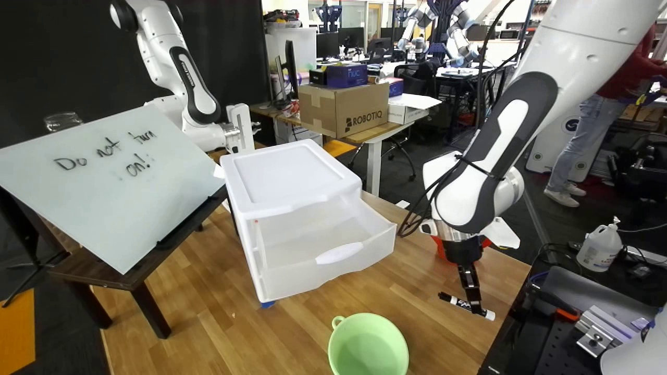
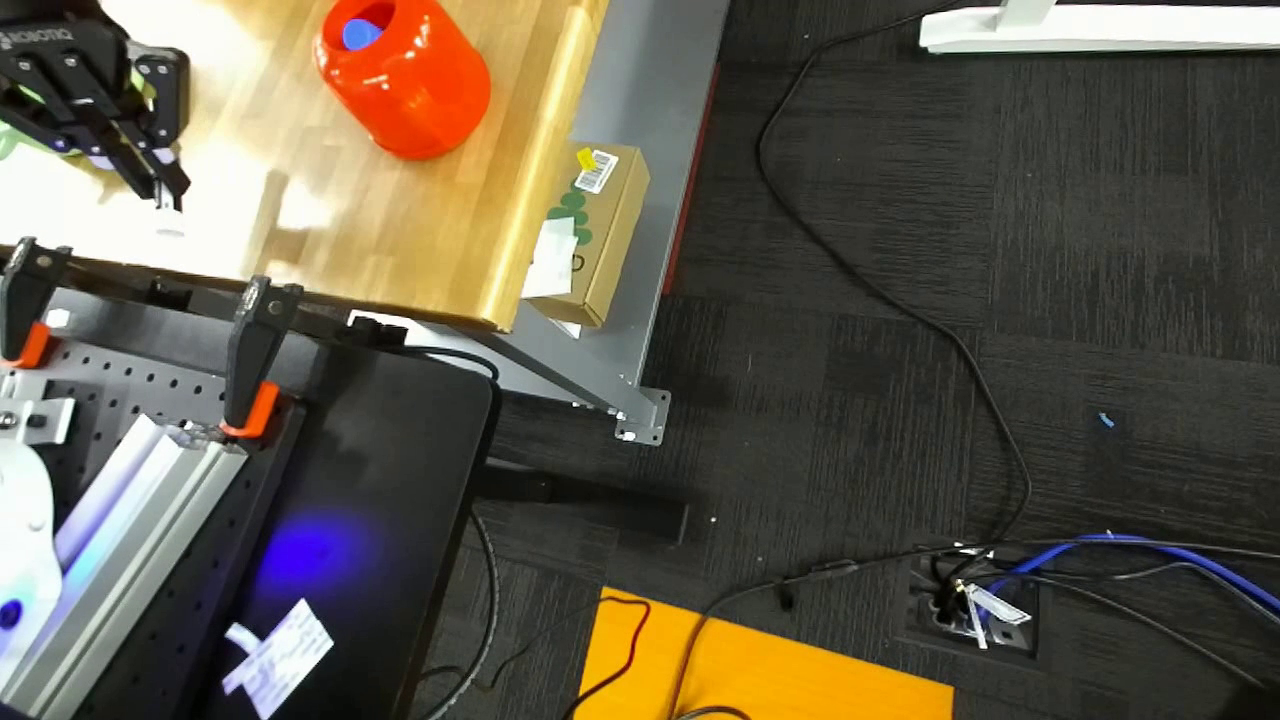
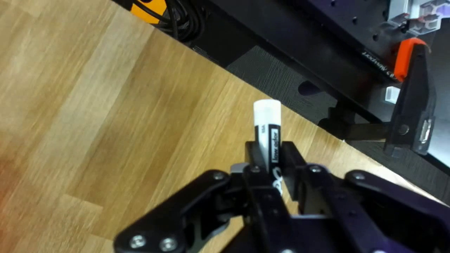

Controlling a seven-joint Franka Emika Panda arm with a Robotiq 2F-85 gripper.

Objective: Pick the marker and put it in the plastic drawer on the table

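Grasp done, we judge: our tool (image 3: pixel 270 151) pinches Expo marker (image 3: pixel 269 135), jaws tight on it, at or just above table (image 1: pixel 437 338); lift unclear. Plastic drawer (image 1: pixel 312 273) stands open; carry and release left.

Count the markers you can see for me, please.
1. The marker is pinched in the gripper, on or just above the table; I can't tell which. Others could be hidden behind the plastic drawer or whiteboard.

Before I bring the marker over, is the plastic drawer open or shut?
Open: the plastic drawer's tray juts out past its flat top.
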